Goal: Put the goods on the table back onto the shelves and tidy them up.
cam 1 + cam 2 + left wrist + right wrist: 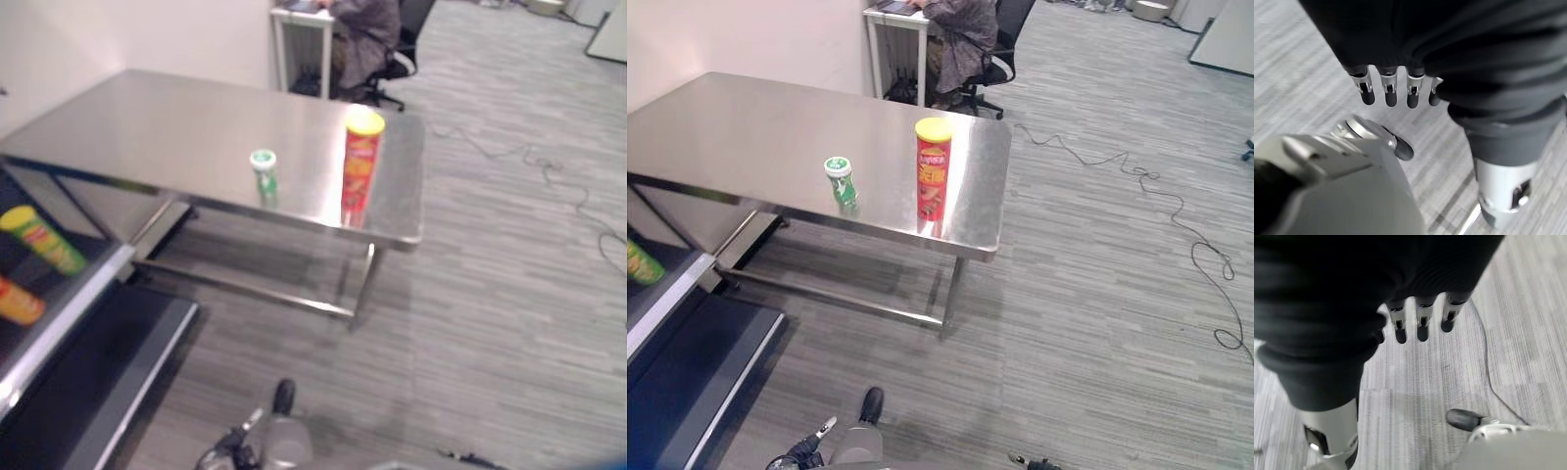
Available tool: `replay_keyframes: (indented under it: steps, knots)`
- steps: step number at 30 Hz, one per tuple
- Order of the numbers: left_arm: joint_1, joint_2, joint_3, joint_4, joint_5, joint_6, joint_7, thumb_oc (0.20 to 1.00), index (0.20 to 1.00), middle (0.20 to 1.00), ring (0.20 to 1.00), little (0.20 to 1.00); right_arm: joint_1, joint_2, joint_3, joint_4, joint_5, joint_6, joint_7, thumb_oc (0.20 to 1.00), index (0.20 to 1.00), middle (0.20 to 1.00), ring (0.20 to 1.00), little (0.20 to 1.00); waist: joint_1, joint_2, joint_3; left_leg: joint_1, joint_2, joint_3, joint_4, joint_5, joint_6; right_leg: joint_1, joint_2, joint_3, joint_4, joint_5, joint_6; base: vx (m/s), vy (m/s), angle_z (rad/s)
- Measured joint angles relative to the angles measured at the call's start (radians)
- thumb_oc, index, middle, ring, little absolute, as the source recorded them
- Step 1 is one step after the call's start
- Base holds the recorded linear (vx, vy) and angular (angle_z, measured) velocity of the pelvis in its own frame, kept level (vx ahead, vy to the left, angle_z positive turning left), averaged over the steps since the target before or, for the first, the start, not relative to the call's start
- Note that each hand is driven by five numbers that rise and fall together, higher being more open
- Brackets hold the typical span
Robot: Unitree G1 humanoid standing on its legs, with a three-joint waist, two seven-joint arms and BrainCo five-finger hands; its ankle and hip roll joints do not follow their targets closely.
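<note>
On the steel table stood a red chip can and a small green can, both upright near its front edge, waiting. Both hands hung empty, left hand and right hand with relaxed straight fingers, probably because the shelf and goods were not yet reached.

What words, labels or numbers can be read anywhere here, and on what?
None can be read.
Tall red cylindrical can with yellow lid on the steel table: printed label, too blurred.
Small green bottle with white cap: print too small.
Green can with yellow lid on the dark shelf: red patch, blurred.
Orange can beside it: blurred.
</note>
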Motion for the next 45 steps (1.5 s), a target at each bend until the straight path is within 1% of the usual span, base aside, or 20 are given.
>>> replay_keyframes:
  steps: [1, 2, 3, 4, 5, 6, 8, 10, 11, 13, 15, 18, 20, 21, 24, 30, 35, 39, 43, 45]
  knots:
    - [0.01, -0.002, -0.003, -0.002, 0.001, -0.001, -0.001, 1.0, 1.0, 1.0, 1.0, 1.0, 0.009, -0.002, 0.001, 0.001, -0.001, 0.0, 0.001, 1.0, 1.0, 1.0, 1.0, 1.0, -0.006, -0.007, -0.006, 0.014, -0.029, 0.011, 0.001, 0.055, 0.017, 0.015, -0.019, 0.012, 0.002, 0.0, 0.017, 0.2, 0.447, -0.31]
    - [-0.004, 0.017, -0.005, -0.005, 0.005, -0.001, -0.003, 1.0, 1.0, 1.0, 1.0, 1.0, 0.016, 0.012, -0.004, -0.011, -0.004, -0.001, 0.006, 1.0, 1.0, 1.0, 1.0, 1.0, -0.026, -0.039, -0.006, 0.022, -0.071, 0.029, 0.0, 0.043, 0.046, 0.011, -0.066, 0.012, 0.02, 0.01, 0.022, 0.12, 0.274, 0.03]
    - [-0.025, 0.026, -0.016, 0.011, 0.033, -0.001, -0.006, 1.0, 1.0, 1.0, 1.0, 1.0, 0.023, 0.026, -0.017, -0.011, -0.008, -0.001, 0.014, 1.0, 1.0, 1.0, 1.0, 1.0, -0.046, -0.047, -0.01, 0.033, -0.11, 0.032, 0.001, 0.028, 0.088, -0.011, -0.113, 0.015, 0.088, 0.03, 0.006, 0.13, 0.304, 0.16]
    - [-0.036, 0.027, -0.047, 0.013, 0.05, -0.002, -0.011, 1.0, 1.0, 1.0, 1.0, 1.0, 0.03, 0.038, -0.035, -0.01, -0.008, 0.001, 0.016, 1.0, 1.0, 1.0, 1.0, 1.0, -0.051, -0.043, -0.012, 0.051, -0.127, 0.032, 0.001, 0.025, 0.104, -0.025, -0.137, 0.015, 0.147, 0.034, 0.01, 0.16, 0.469, 0.15]
    - [-0.041, 0.027, -0.071, 0.01, 0.066, -0.011, -0.017, 1.0, 1.0, 1.0, 1.0, 1.0, 0.045, 0.05, -0.035, -0.01, -0.008, 0.007, 0.024, 1.0, 1.0, 1.0, 1.0, 1.0, -0.052, -0.031, -0.016, 0.075, -0.148, 0.037, 0.001, -0.011, 0.147, -0.05, -0.157, 0.03, 0.203, 0.021, 0.033, 0.19, 0.602, -0.02]
    - [-0.05, 0.033, -0.095, 0.01, 0.094, -0.012, -0.02, 1.0, 1.0, 1.0, 1.0, 1.0, 0.049, 0.048, -0.037, -0.013, -0.008, 0.008, 0.028, 1.0, 1.0, 1.0, 1.0, 1.0, -0.053, -0.045, -0.027, 0.087, -0.181, 0.06, 0.001, -0.034, 0.165, -0.064, -0.171, 0.062, 0.248, 0.098, 0.046, 0.18, 0.622, -0.04]
    - [-0.047, 0.034, -0.128, 0.01, 0.131, -0.002, -0.03, 1.0, 1.0, 1.0, 1.0, 1.0, 0.048, 0.037, -0.04, -0.013, -0.008, 0.01, 0.026, 1.0, 1.0, 1.0, 1.0, 1.0, -0.058, -0.04, -0.04, 0.107, -0.216, 0.059, 0.003, -0.037, 0.19, -0.099, -0.224, 0.067, 0.365, 0.12, 0.059, 0.12, 0.511, 0.13]
    - [-0.046, 0.026, -0.162, 0.021, 0.162, 0.001, -0.032, 1.0, 1.0, 1.0, 1.0, 1.0, 0.036, 0.026, -0.042, -0.013, -0.008, 0.016, 0.023, 1.0, 1.0, 1.0, 1.0, 1.0, -0.062, -0.011, -0.042, 0.148, -0.258, 0.064, 0.003, -0.063, 0.244, -0.193, -0.306, 0.033, 0.574, 0.224, 0.053, 0.13, 0.414, 0.03]
    - [-0.032, 0.025, -0.162, 0.024, 0.178, 0.005, -0.031, 1.0, 1.0, 1.0, 1.0, 1.0, 0.034, 0.012, -0.039, -0.018, -0.008, 0.016, 0.026, 1.0, 1.0, 1.0, 1.0, 1.0, -0.067, 0.007, -0.046, 0.162, -0.274, 0.069, 0.003, -0.077, 0.265, -0.235, -0.352, 0.003, 0.659, 0.242, 0.053, 0.1, 0.153, -0.05]
    - [-0.014, 0.028, -0.161, 0.023, 0.198, 0.01, -0.03, 1.0, 1.0, 1.0, 1.0, 1.0, 0.039, -0.005, -0.046, -0.023, 0.002, 0.012, 0.026, 1.0, 1.0, 1.0, 1.0, 1.0, -0.083, 0.034, -0.055, 0.184, -0.28, 0.054, 0.003, -0.092, 0.283, -0.271, -0.311, 0.021, 0.663, 0.128, 0.064, 0.12, 0.122, 0.1]
    - [-0.011, 0.047, -0.159, 0.031, 0.198, 0.017, -0.03, 1.0, 1.0, 1.0, 1.0, 1.0, 0.035, -0.004, -0.079, -0.02, 0.007, 0.01, 0.027, 1.0, 1.0, 1.0, 1.0, 1.0, -0.106, 0.05, -0.049, 0.198, -0.276, 0.039, 0.004, -0.099, 0.269, -0.302, -0.192, 0.073, 0.578, 0.013, 0.065, 0.13, 0.057, 0.24]
    - [-0.007, 0.053, -0.161, 0.024, 0.197, 0.017, -0.031, 1.0, 1.0, 1.0, 1.0, 1.0, 0.037, -0.007, -0.114, 0.012, 0.066, 0.006, 0.024, 1.0, 1.0, 1.0, 1.0, 1.0, -0.121, 0.037, -0.047, 0.213, -0.289, 0.024, 0.004, -0.116, 0.235, -0.331, -0.068, 0.049, 0.402, -0.039, 0.047, 0.07, -0.002, 0.22]
    - [-0.004, 0.053, -0.161, 0.019, 0.197, 0.014, -0.033, 1.0, 1.0, 1.0, 1.0, 1.0, 0.049, -0.002, -0.114, 0.056, 0.086, 0.009, 0.025, 1.0, 1.0, 1.0, 1.0, 1.0, -0.121, 0.002, -0.047, 0.228, -0.317, 0.026, 0.004, -0.134, 0.231, -0.334, -0.03, 0.066, 0.301, -0.03, 0.032, 0.1, -0.036, 0.18]
    - [0.005, 0.047, -0.16, 0.018, 0.197, 0.013, -0.035, 1.0, 1.0, 1.0, 1.0, 1.0, 0.067, 0.003, -0.119, 0.081, 0.106, 0.012, 0.028, 1.0, 1.0, 1.0, 1.0, 1.0, -0.118, -0.016, -0.057, 0.238, -0.329, 0.028, 0.004, -0.142, 0.238, -0.332, -0.028, 0.077, 0.29, -0.025, 0.023, 0.09, -0.032, 0.08]
    - [0.039, 0.043, -0.158, 0.021, 0.197, 0.009, -0.047, 1.0, 1.0, 1.0, 1.0, 1.0, 0.106, 0.008, -0.125, 0.108, 0.121, 0.022, 0.037, 1.0, 1.0, 1.0, 1.0, 1.0, -0.12, -0.023, -0.066, 0.245, -0.328, 0.031, 0.005, -0.147, 0.246, -0.294, -0.035, 0.098, 0.213, -0.009, 0.016, 0.06, -0.036, -0.16]
    - [0.054, 0.045, -0.112, 0.017, 0.195, 0.009, -0.056, 1.0, 1.0, 1.0, 1.0, 1.0, 0.122, 0.008, -0.198, 0.104, 0.161, 0.031, 0.04, 1.0, 1.0, 1.0, 1.0, 1.0, -0.127, -0.039, -0.082, 0.252, -0.315, 0.034, 0.004, -0.155, 0.232, -0.144, -0.023, 0.1, -0.005, 0.128, 0.011, 0.03, -0.033, -0.04]
    - [0.087, 0.033, -0.111, 0.02, 0.195, 0.024, -0.071, 1.0, 1.0, 1.0, 1.0, 1.0, 0.13, -0.038, -0.299, 0.107, 0.205, 0.033, 0.04, 1.0, 1.0, 1.0, 1.0, 1.0, -0.136, -0.01, -0.095, 0.259, -0.279, 0.063, 0.003, -0.173, 0.205, -0.149, 0.013, 0.125, 0.0, 0.127, -0.023, 0.02, -0.051, -0.18]
    - [0.098, 0.04, -0.108, 0.019, 0.197, 0.032, -0.077, 1.0, 1.0, 1.0, 1.0, 1.0, 0.158, -0.135, -0.357, 0.061, 0.237, 0.034, 0.031, 1.0, 1.0, 1.0, 1.0, 1.0, -0.153, -0.02, -0.096, 0.24, -0.257, 0.096, 0.003, -0.171, 0.203, -0.179, 0.039, 0.159, 0.0, 0.124, -0.048, 0.02, -0.036, -0.28]
    - [0.116, 0.045, -0.042, -0.005, 0.197, 0.031, -0.078, 1.0, 1.0, 1.0, 1.0, 1.0, 0.266, -0.276, -0.486, -0.254, 0.21, 0.001, -0.014, 1.0, 1.0, 1.0, 1.0, 1.0, -0.198, -0.033, -0.096, 0.239, -0.244, 0.118, -0.003, -0.17, 0.202, -0.189, 0.053, 0.181, -0.005, 0.137, -0.051, 0.01, -0.004, -0.18]
    - [0.146, 0.033, 0.028, -0.05, 0.197, 0.026, -0.079, 1.0, 1.0, 1.0, 1.0, 1.0, 0.429, -0.294, -0.601, -0.722, 0.146, -0.001, -0.052, 1.0, 1.0, 1.0, 1.0, 1.0, -0.222, -0.027, -0.096, 0.24, -0.24, 0.132, -0.003, -0.17, 0.201, -0.192, 0.057, 0.191, -0.005, 0.137, -0.052, 0.04, -0.005, -0.16]
